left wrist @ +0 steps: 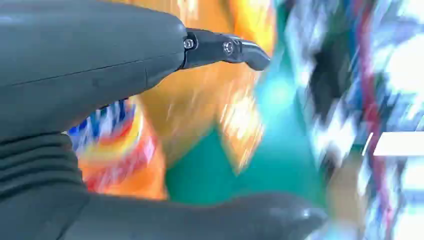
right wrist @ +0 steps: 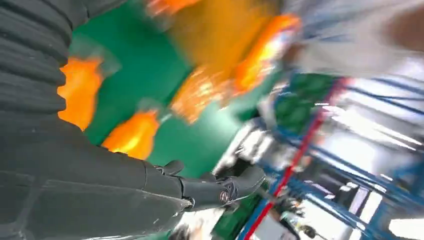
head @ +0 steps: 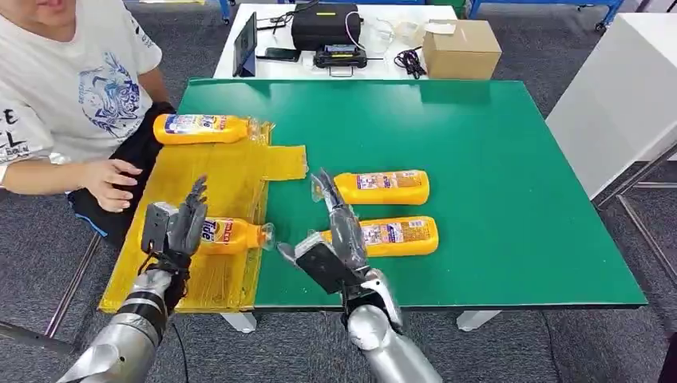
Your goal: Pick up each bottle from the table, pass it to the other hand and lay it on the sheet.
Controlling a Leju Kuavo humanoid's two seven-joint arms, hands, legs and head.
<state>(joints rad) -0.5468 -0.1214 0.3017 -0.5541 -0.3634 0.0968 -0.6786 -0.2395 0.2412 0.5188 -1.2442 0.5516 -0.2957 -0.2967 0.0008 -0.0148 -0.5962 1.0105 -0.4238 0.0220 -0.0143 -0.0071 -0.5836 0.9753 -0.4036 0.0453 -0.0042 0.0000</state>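
Head view: L hand (head: 180, 226) is open beside a lying orange bottle (head: 231, 234), cap end toward the R hand, above the near part of the yellow sheet (head: 231, 179); R hand (head: 339, 231) is raised beside the cap w/ fingers extended and apart, nothing held. A 2nd bottle (head: 201, 128) lies at the sheet's far edge, near a seated person's hand (head: 112, 182). Two more bottles (head: 382, 187) and (head: 393, 235) lie side by side on the green table (head: 495, 175), well apart from the sheet; wrist views are motion-blurred.
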